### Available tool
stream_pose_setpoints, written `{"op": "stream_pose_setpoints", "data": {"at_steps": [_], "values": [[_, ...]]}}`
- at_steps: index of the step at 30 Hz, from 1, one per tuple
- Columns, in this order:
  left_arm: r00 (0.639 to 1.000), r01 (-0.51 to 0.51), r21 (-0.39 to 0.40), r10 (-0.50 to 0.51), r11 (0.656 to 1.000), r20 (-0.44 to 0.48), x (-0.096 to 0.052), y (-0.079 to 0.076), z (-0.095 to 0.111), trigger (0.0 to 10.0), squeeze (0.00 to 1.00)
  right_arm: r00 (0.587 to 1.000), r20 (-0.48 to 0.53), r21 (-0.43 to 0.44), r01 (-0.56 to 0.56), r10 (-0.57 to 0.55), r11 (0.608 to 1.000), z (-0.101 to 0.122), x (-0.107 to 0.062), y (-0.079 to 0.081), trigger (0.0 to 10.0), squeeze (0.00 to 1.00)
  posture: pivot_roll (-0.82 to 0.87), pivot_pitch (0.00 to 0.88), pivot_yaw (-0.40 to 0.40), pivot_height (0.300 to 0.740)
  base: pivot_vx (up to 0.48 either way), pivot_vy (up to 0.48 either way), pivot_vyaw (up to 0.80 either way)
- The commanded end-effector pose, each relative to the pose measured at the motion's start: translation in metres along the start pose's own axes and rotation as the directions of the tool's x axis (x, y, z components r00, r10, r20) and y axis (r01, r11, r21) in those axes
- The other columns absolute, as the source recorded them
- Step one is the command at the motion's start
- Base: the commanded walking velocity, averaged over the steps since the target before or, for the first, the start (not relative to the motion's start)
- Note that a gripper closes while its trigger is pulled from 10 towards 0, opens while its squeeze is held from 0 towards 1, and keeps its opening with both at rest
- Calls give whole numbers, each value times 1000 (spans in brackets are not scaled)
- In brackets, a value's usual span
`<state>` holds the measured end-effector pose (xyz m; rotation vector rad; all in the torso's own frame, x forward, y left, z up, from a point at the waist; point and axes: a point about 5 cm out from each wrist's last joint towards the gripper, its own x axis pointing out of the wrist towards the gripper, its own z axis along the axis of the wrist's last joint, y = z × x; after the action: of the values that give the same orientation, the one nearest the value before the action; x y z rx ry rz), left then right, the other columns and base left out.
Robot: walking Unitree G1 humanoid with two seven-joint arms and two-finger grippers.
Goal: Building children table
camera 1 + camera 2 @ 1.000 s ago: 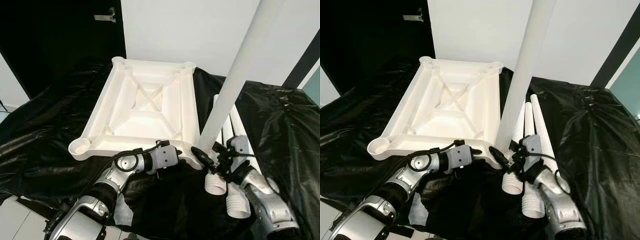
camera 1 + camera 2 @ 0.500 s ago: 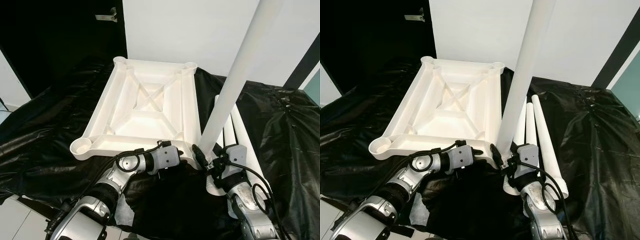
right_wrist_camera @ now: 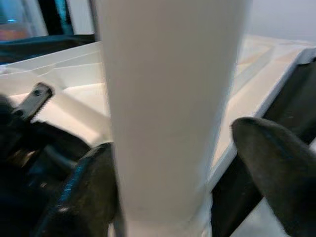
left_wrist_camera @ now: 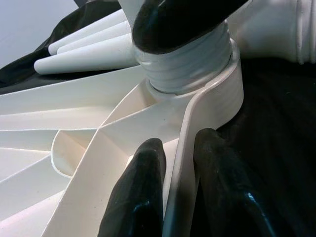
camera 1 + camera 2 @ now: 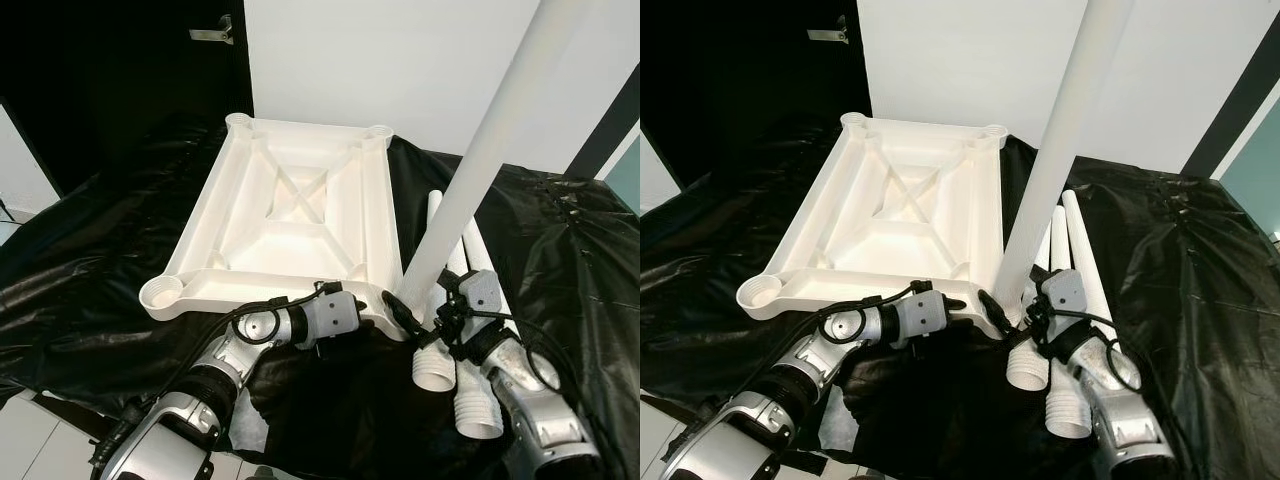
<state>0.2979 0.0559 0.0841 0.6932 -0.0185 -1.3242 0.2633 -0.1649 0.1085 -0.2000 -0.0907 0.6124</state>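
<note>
Left arm bent at the elbow, forearm reaching forward and toward the middle, silver wrist housing level. Left pincer (image 5: 352,302) pointed to the robot's right, black fingers (image 4: 138,197) closed on the near rim of the tabletop (image 5: 290,215), one finger on each side of the thin edge wall. Right arm angled up from the lower right, forearm leaning inward, black cables looped around the wrist. Right pincer (image 5: 418,318) set at the base of the upright leg (image 5: 470,190), fingers (image 3: 91,190) spread either side of the tube: one against it, the other standing slightly clear.
</note>
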Motion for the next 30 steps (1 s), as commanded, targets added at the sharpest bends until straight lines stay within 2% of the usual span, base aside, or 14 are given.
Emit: {"op": "stream_pose_setpoints", "data": {"at_steps": [1, 2, 9, 13, 14, 15, 17, 18, 20, 21, 24, 27, 28, 30], "values": [[991, 87, -69, -93, 994, -91, -2, -26, -23, 10000, 0, 995, -92, 16, 34, -32, 999, -15, -13, -13, 2745, 0, 244, 0, -99, 740, 0, 0, 0], [992, 86, -70, -92, 994, -91, -2, -25, -23, 10000, 0, 995, -94, 22, 20, -18, 1000, -16, -14, -14, 0, 0, 246, 0, -100, 740, 0, 0, 0], [992, 86, -70, -92, 994, -89, -1, -25, -22, 10000, 0, 994, -105, 94, -19, 29, 995, -21, -15, -7, 0, 0, 248, 0, -99, 740, 0, 0, 0], [992, 86, -70, -92, 994, -91, -2, -25, -23, 10000, 0, 996, -92, 111, 13, -2, 994, -22, -15, 0, 0, 0, 248, 0, -98, 740, 0, 0, 0], [991, 86, -69, -92, 994, -93, -2, -25, -23, 10000, 0, 993, -75, 84, 102, -96, 991, -20, -14, -1, 0, 0, 248, 0, -98, 740, 0, 0, 0], [991, 86, -69, -92, 994, -93, -2, -25, -23, 10000, 0, 993, -75, 84, 102, -96, 991, -20, -14, -1, 0, 0, 248, 0, -98, 740, 0, 0, 0], [991, 84, -66, -90, 994, -94, -3, -24, -23, 10000, 0, 943, -40, 64, 332, -330, 941, -16, -17, 0, 0, 0, 251, 0, -98, 740, 0, 0, 0], [991, 84, -66, -90, 994, -94, -3, -24, -23, 10000, 0, 943, -40, 64, 332, -330, 941, -16, -17, 0, 0, 0, 251, 0, -98, 740, 0, 0, 0], [992, 84, -66, -90, 994, -93, -3, -24, -23, 10000, 0, 899, -28, 54, 438, -437, 897, -14, -20, 6, 0, 0, 251, 0, -97, 740, 0, 0, 0], [992, 84, -66, -90, 994, -93, -3, -24, -23, 10000, 0, 899, -28, 54, 438, -437, 897, -14, -20, 6, 0, 0, 251, 0, -97, 740, 0, 0, 0], [992, 88, -67, -93, 994, -89, -2, -25, -22, 10000, 0, 858, -43, 43, 514, -512, 857, -16, -25, 0, 0, 0, 246, 0, -95, 740, 0, 0, 0], [991, 90, -67, -96, 994, -90, -2, -25, -22, 10000, 0, 864, -47, 45, 503, -501, 863, -16, -24, 0, 0, 0, 240, 0, -94, 740, 0, 0, 0], [991, 92, -68, -98, 993, -88, -1, -26, -22, 10000, 0, 896, -56, 42, 443, -441, 896, -17, -21, 3, 10000, 0, 237, 0, -92, 740, 0, 0, 0], [991, 92, -69, -98, 993, -87, 0, -26, -22, 10000, 0, 905, -60, 36, 424, -422, 905, -17, -21, 5, 10000, 0, 237, 0, -92, 740, 0, 0, 0]]}}
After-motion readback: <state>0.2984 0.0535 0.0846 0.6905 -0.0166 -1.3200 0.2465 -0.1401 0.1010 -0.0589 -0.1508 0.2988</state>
